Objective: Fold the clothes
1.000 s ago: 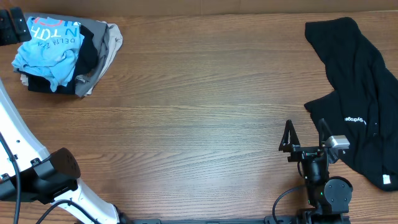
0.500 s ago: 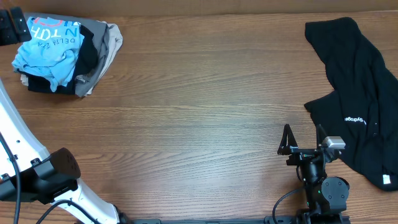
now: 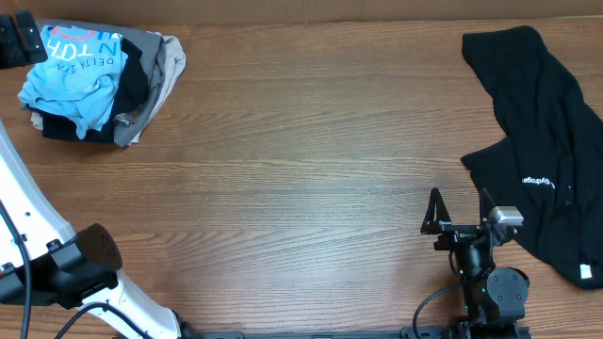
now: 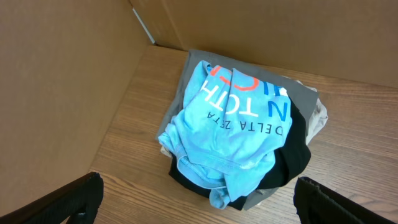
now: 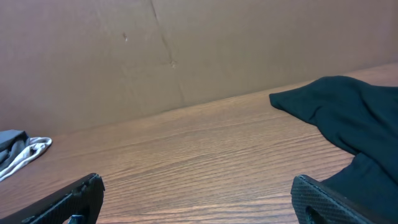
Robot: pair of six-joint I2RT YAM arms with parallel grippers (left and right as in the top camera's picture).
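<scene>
The light sky-blue T-shirt (image 3: 73, 71) with white lettering and a red-orange mark lies folded on top of a pile at the table's far left corner; it also shows in the left wrist view (image 4: 233, 130). My left gripper (image 4: 199, 202) is open and empty, hovering above the pile's near side; in the overhead view only its black tip (image 3: 13, 40) shows at the left edge. My right gripper (image 3: 460, 209) is open and empty, low over bare table at the front right; its jaws (image 5: 199, 202) hold nothing.
Under the blue shirt lie folded black, grey and beige garments (image 3: 151, 75). A large black T-shirt (image 3: 542, 141) with small white text is spread at the right, also in the right wrist view (image 5: 348, 124). Cardboard walls (image 4: 62, 81) border the back and left.
The right gripper has drawn back slightly toward the front edge. The left arm and the clothes have not moved.
</scene>
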